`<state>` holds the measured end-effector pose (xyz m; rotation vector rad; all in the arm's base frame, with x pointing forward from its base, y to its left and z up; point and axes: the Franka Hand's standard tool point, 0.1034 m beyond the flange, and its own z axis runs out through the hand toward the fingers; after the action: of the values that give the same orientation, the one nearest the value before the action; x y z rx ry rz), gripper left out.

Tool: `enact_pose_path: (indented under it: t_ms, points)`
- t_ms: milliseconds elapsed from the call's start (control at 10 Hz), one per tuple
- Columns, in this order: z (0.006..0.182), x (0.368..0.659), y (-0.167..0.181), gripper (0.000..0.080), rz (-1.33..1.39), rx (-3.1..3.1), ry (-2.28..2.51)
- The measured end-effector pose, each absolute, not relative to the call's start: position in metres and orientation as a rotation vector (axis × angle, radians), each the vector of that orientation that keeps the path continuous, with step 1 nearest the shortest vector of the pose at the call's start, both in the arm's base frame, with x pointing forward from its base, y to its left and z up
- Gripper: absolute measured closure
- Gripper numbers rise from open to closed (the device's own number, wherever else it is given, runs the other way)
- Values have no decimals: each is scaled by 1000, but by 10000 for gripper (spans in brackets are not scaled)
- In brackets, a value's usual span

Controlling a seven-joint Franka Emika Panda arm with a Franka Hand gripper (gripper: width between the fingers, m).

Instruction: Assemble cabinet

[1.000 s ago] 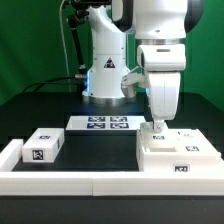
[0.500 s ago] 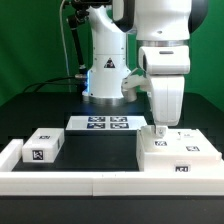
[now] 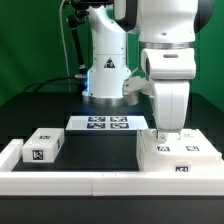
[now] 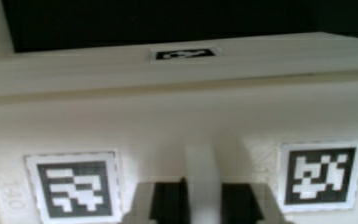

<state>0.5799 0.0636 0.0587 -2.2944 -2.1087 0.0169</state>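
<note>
The tool [image 3: 165, 133] points straight down onto the top of the cabinet [image 3: 178, 160], a blocky white plastic body with smooth, matte faces and square edges. In the wrist view the tool [image 4: 197, 190] shows two dark, flat fingers [image 4: 158, 203] standing close together with a pale strip between them. I cannot tell whether they pinch it or only straddle it. A square black-and-white tag [image 4: 73, 185] lies on the plastic at either side of the fingers, and a third tag [image 4: 188, 54] sits on a farther ledge.

The cabinet rests on the black surface [image 3: 40, 110] at the exterior view's right, just behind the low white rail [image 3: 70, 182]. A small box [image 3: 42, 146], also white and tagged, lies well apart at that view's left, inside the rail's corner. The thin, flat marker board [image 3: 108, 123] lies between them, farther back.

Since a second ago the tool has shifted a little toward the exterior camera along the cabinet's top. The cabinet's left tagged top piece has slid the same way; the small box and marker board have not moved.
</note>
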Motion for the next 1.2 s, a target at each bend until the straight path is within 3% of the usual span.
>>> enact_pose_path:
  t_ms: [300,400,600,700,800,1000,1200]
  points:
    - [61,581,59,684,9,-2313,-2096]
    - [64,584,54,464,5,-2351,-2062]
    - [67,585,52,178,-16,-2492,-1916]
    - [74,578,52,178,-47,-2585,-1832]
    - [83,567,48,43,-70,-2611,-1821]
    - [99,535,55,9,-144,-2789,-1568]
    - [90,511,65,1,-188,-2817,-1491]
